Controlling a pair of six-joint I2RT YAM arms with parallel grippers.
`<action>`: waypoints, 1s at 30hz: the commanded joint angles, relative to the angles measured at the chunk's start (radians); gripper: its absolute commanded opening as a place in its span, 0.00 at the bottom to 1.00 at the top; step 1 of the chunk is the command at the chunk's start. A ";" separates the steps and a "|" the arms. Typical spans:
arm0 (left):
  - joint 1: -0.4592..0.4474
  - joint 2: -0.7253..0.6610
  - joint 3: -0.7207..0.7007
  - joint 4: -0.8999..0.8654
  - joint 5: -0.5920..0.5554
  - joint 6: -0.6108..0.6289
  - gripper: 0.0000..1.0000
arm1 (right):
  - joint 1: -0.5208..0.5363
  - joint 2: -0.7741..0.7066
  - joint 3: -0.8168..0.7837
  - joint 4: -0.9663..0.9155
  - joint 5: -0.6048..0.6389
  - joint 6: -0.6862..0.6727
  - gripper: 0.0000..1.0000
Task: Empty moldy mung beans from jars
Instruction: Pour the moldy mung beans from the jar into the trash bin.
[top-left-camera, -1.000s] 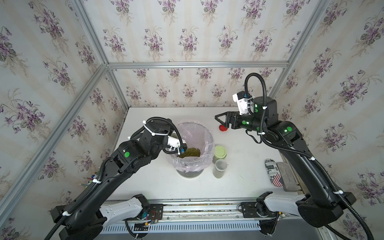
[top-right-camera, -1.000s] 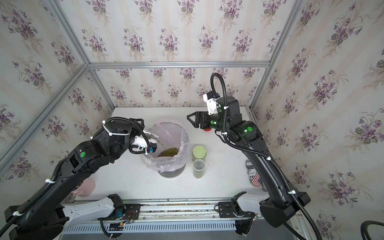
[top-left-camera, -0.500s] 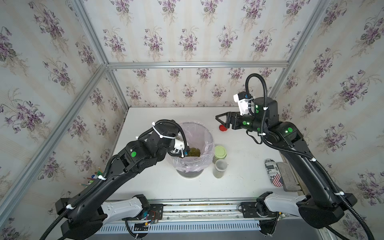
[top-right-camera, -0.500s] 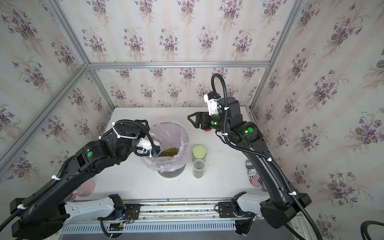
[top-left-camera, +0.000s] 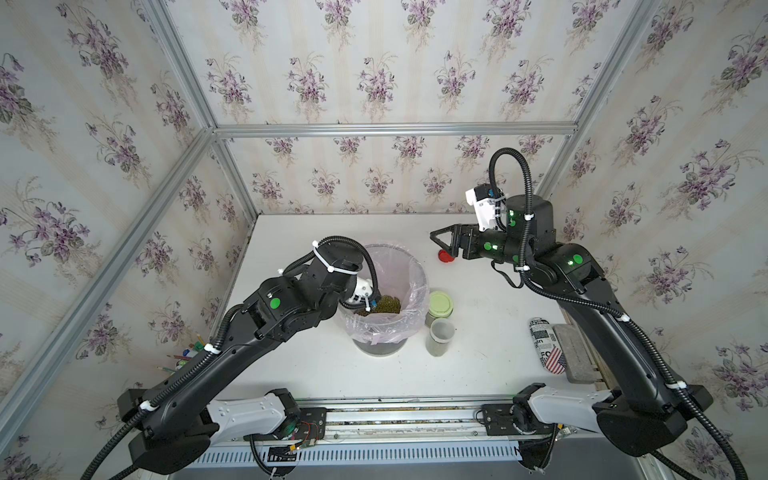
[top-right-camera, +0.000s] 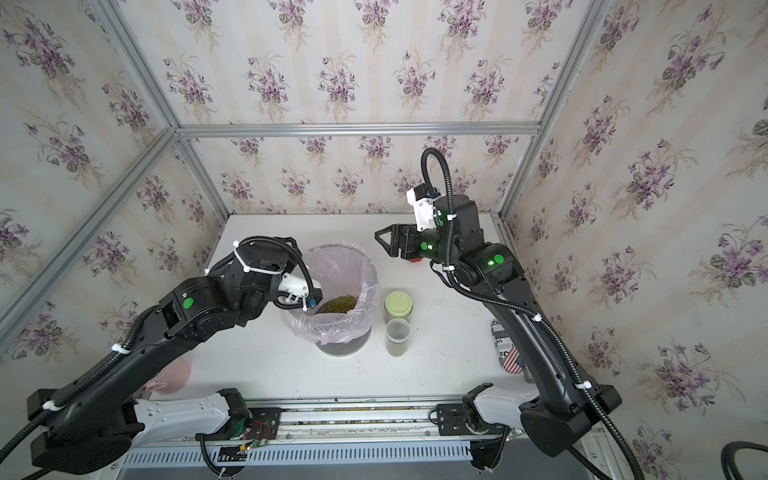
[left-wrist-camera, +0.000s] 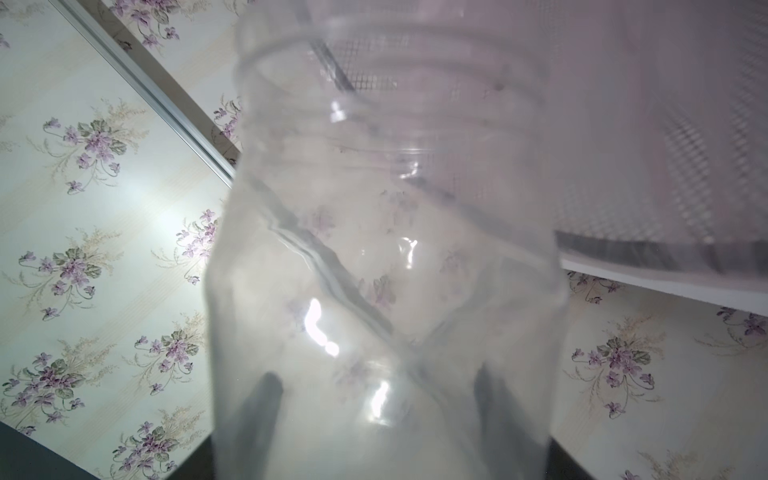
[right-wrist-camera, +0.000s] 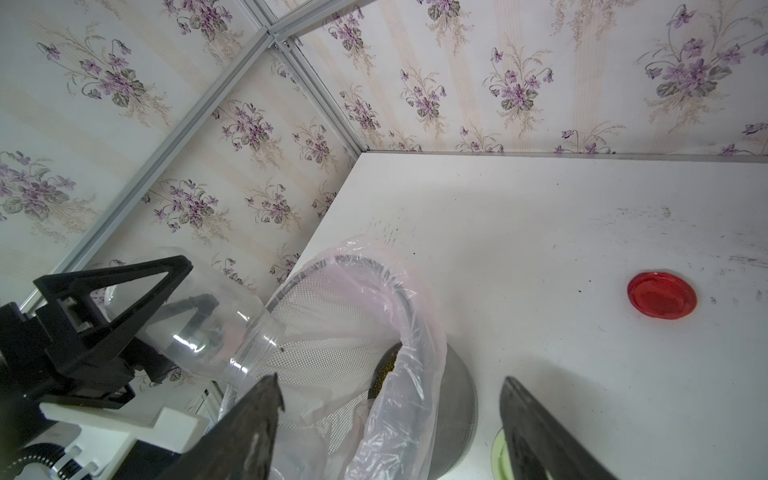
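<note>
1. The left tool (right-wrist-camera: 195, 286) is pinching a clear jar (right-wrist-camera: 195, 316) that lies tipped on its side. The jar's mouth points into the bin (top-left-camera: 419, 274), just past the tool's tips. In the left wrist view the jar looks empty.
2. The jar is smooth and round. If the pinch is weak, it could slip out and drop into the bin.
3. The jar's mouth sits very near the pink bag (right-wrist-camera: 411, 332). A crooked pull back could catch the bag and tug the bin over.
4. The mung beans (top-left-camera: 384, 305) lie in a heap low in the bin, below the left tool.
5. Between the two tools, beside the bin, stand an open jar (top-left-camera: 441, 332) and a green-lidded jar (top-left-camera: 440, 303), very close together. The open one seems to have beans at the bottom. I think these two come next. A clumsy grab at one could knock the other over and spill beans on the counter (top-left-camera: 490, 365).
6. The red lid (top-left-camera: 446, 256) lies flat near the right tool (top-left-camera: 436, 239). That tool is spread wide and holds nothing. If it drops low, it could push the lid away.
</note>
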 joint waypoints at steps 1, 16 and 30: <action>-0.024 0.003 0.017 -0.001 -0.044 0.025 0.33 | -0.001 0.000 0.002 0.027 -0.005 -0.008 0.80; 0.000 0.010 0.054 -0.014 0.056 -0.086 0.33 | -0.001 -0.001 -0.003 0.033 -0.003 -0.007 0.80; 0.054 0.005 0.050 0.024 0.159 -0.304 0.29 | -0.001 -0.003 0.000 0.022 0.016 -0.013 0.80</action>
